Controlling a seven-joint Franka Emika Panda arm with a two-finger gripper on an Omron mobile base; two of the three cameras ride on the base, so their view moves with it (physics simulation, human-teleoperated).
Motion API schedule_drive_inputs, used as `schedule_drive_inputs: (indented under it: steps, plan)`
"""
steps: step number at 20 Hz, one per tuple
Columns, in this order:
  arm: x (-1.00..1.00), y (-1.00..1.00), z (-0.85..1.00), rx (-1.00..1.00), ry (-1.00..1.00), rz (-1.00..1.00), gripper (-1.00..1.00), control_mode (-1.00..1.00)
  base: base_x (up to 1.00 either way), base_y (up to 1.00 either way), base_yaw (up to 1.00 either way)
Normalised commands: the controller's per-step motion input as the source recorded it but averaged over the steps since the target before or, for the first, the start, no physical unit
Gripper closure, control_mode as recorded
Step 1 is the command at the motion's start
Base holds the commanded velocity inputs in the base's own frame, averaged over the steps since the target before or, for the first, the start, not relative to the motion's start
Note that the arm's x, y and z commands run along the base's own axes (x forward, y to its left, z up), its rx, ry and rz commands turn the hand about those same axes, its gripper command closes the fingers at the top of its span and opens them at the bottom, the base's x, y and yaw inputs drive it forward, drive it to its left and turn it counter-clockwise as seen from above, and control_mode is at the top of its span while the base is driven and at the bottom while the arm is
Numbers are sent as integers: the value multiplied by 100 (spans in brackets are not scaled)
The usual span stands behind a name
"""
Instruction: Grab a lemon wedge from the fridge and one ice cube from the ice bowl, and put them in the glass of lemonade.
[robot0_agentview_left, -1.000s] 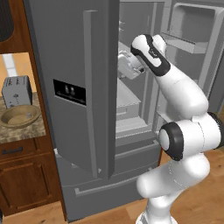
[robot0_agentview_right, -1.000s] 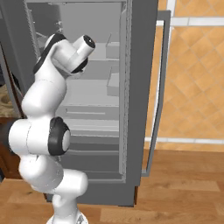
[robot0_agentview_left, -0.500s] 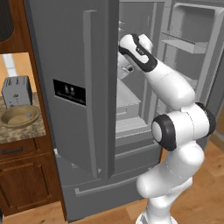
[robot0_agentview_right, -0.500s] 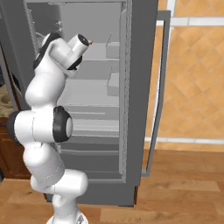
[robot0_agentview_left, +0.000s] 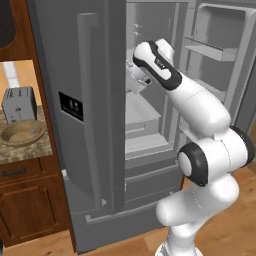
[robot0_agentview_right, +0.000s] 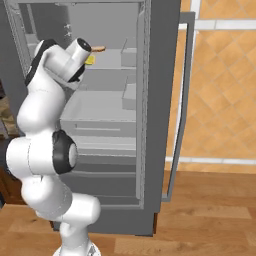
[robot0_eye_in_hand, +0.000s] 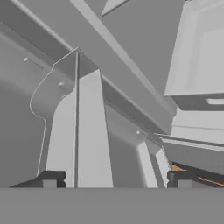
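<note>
The fridge (robot0_agentview_left: 85, 125) stands with its right door (robot0_agentview_left: 220, 55) swung open, and my arm reaches into the upper compartment. My gripper (robot0_agentview_left: 136, 82) is at the height of the upper shelf, partly behind the partly open left door. In the hand view the gripper (robot0_eye_in_hand: 114, 180) is open, with its fingertips (robot0_eye_in_hand: 51, 178) wide apart and nothing between them. The lemon wedge (robot0_agentview_right: 90, 60), tiny and yellow, lies on the upper shelf just beyond my hand. The ice bowl (robot0_agentview_left: 22, 132) sits on the counter left of the fridge. The glass of lemonade is out of view.
A small orange item (robot0_agentview_right: 98, 49) lies on the shelf behind the wedge and peeks in at the hand view's lower right (robot0_eye_in_hand: 192, 175). A toaster (robot0_agentview_left: 19, 104) stands behind the bowl. Door bins (robot0_agentview_right: 129, 95) hang inside the fridge at the right.
The arm has swung left toward the left door, pushing it further open. The jaws have narrowed slightly.
</note>
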Motion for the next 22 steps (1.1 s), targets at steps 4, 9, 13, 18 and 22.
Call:
schedule_drive_inputs:
  steps: [4,9,13,18,22]
  plan:
    - [-88,49,-34,3,-21,2,-100,-100,0,0,0]
    - [-86,36,-19,9,-36,1,-100,-100,0,0,0]
    - [-63,43,26,6,-25,0,-100,-100,0,0,0]
    - [-42,41,41,4,-4,0,-100,-100,0,0,0]
    - [-26,6,54,0,5,0,-100,-100,0,0,0]
